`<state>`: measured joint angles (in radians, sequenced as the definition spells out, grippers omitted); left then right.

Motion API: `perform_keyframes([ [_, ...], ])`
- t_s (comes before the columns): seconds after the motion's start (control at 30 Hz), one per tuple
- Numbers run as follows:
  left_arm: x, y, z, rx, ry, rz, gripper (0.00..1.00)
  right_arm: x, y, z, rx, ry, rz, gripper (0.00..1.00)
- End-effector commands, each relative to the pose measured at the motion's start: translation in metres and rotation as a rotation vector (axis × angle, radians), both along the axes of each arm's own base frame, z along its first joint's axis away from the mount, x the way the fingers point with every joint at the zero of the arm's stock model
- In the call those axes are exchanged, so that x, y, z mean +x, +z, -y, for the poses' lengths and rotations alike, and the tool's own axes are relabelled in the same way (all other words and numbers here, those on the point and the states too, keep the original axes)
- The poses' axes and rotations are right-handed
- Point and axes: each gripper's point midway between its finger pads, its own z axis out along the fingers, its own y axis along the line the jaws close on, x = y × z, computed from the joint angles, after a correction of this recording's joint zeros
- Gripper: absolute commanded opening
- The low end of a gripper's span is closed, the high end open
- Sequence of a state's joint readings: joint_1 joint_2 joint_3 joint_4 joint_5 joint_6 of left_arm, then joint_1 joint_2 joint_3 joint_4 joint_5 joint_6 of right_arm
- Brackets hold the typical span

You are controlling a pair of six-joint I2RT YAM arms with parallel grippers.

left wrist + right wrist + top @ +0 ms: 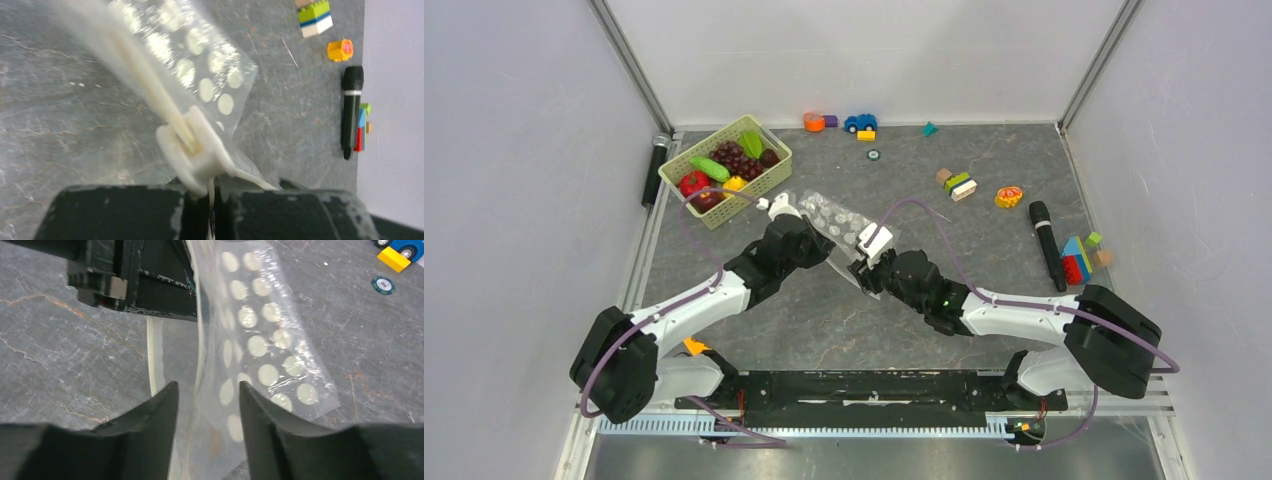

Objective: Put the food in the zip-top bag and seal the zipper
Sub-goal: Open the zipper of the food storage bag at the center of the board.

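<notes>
Zip-top bag (836,220) between left pincer (211,207) and right pincer (207,400); food (727,165) in basket (759,188) behind

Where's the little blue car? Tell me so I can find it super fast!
Look along the far edge of the grey table, by the back wall. Near the middle sits the blue toy car, with a yellow block right in front of it and an orange piece to its left. It is the only car-shaped toy there.
</notes>
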<state>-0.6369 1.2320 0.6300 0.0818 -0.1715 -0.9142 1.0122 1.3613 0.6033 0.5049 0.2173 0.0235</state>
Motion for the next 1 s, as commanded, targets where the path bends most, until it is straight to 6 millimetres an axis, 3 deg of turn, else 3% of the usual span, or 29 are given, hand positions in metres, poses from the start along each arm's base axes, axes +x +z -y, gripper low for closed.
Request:
perform_keyframes([
  [0.0,-0.022,0.044,0.025,0.064,-0.102,0.007,0.02,0.011,0.027,0.001,0.036,-0.047,0.044,0.60],
  [0.2,-0.041,0.075,0.035,0.169,-0.137,0.026,0.02,0.024,0.050,0.018,0.075,-0.176,0.078,0.75],
  [0.43,-0.046,0.081,0.029,0.267,-0.141,0.008,0.02,0.026,0.075,0.041,0.115,-0.262,0.120,0.84],
  [0.57,-0.052,0.088,0.035,0.280,-0.187,0.014,0.02,0.030,0.083,0.053,0.122,-0.328,0.130,0.90],
  [0.7,-0.059,0.095,0.046,0.255,-0.254,0.010,0.02,0.036,0.088,0.053,0.100,-0.356,0.136,0.90],
  [0.77,-0.063,0.099,0.050,0.253,-0.284,0.004,0.02,0.038,0.089,0.049,0.083,-0.353,0.132,0.85],
  [0.8,-0.064,0.101,0.050,0.258,-0.290,0.004,0.02,0.040,0.090,0.047,0.074,-0.353,0.129,0.78],
  [0.87,-0.063,0.105,0.046,0.278,-0.284,0.012,0.02,0.042,0.090,0.046,0.052,-0.364,0.116,0.54],
  [0.97,-0.058,0.108,0.029,0.352,-0.230,0.018,0.03,0.047,0.089,0.058,0.007,-0.422,0.109,0.31],
])
